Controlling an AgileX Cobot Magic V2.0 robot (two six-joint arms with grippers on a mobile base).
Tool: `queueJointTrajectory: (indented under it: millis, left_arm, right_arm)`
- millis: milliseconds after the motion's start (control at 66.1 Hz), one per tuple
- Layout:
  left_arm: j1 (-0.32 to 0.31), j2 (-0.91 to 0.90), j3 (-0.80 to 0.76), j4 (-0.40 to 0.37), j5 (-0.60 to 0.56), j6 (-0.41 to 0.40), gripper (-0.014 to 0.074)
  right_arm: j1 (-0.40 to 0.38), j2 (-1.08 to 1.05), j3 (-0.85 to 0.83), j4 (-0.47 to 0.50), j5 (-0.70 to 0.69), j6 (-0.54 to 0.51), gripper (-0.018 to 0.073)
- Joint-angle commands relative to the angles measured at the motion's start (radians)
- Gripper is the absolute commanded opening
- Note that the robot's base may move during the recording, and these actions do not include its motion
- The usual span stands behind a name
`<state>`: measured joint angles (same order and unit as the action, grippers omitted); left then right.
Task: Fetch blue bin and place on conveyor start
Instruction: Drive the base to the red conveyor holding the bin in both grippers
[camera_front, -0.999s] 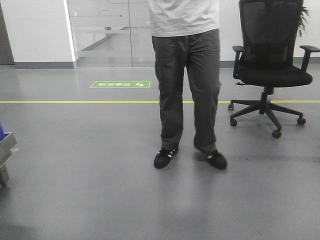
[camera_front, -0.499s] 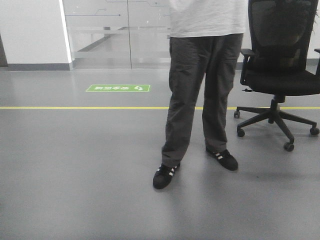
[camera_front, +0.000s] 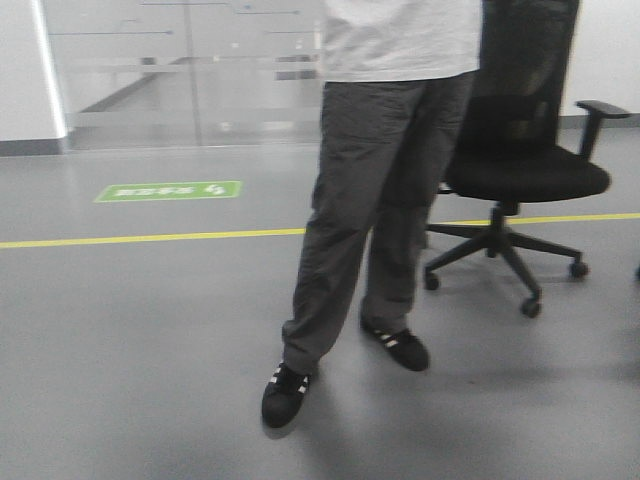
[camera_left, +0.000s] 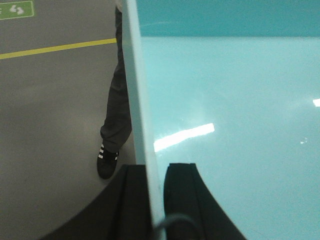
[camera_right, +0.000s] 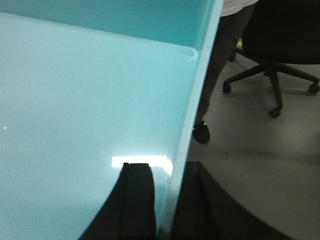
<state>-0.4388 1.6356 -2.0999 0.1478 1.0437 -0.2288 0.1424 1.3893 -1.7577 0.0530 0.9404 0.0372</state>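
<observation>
The blue bin (camera_left: 235, 100) is a light cyan tub held up off the floor between both arms; its smooth inside fills most of each wrist view. My left gripper (camera_left: 155, 172) is shut on the bin's left wall, one black finger outside and one inside. My right gripper (camera_right: 167, 172) is shut on the blue bin's (camera_right: 75, 100) right wall in the same way. The bin does not show in the front view. The conveyor start is out of view.
A person in dark trousers (camera_front: 370, 200) and black shoes stands close ahead on the grey floor. A black office chair (camera_front: 520, 160) on castors is just right of them. A yellow floor line (camera_front: 150, 238) and a green floor sign (camera_front: 168, 191) lie beyond, before a glass wall.
The front view has swung to the right: the floor sign and glass wall slid left, and the person and chair look nearer. The person has shifted their feet.
</observation>
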Motion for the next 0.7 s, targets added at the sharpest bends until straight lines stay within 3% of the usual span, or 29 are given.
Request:
queueJointTrajectory:
  millis: [0, 242, 681]
  left_arm:
    - [-0.009, -0.013, -0.014, -0.039, -0.074, 0.009, -0.0111]
    - [-0.009, -0.013, -0.014, -0.021, -0.074, 0.009, -0.0111]
    - [-0.009, -0.013, -0.014, 0.095, -0.074, 0.009, -0.0111]
  right_arm:
    - [0.000, -0.012, -0.008, 0.019, -0.056, -0.027, -0.0153]
    - [0.000, -0.012, -0.008, 0.019, -0.058, -0.027, -0.0153]
    - [0.000, -0.012, -0.008, 0.021, -0.058, -0.027, -0.0153]
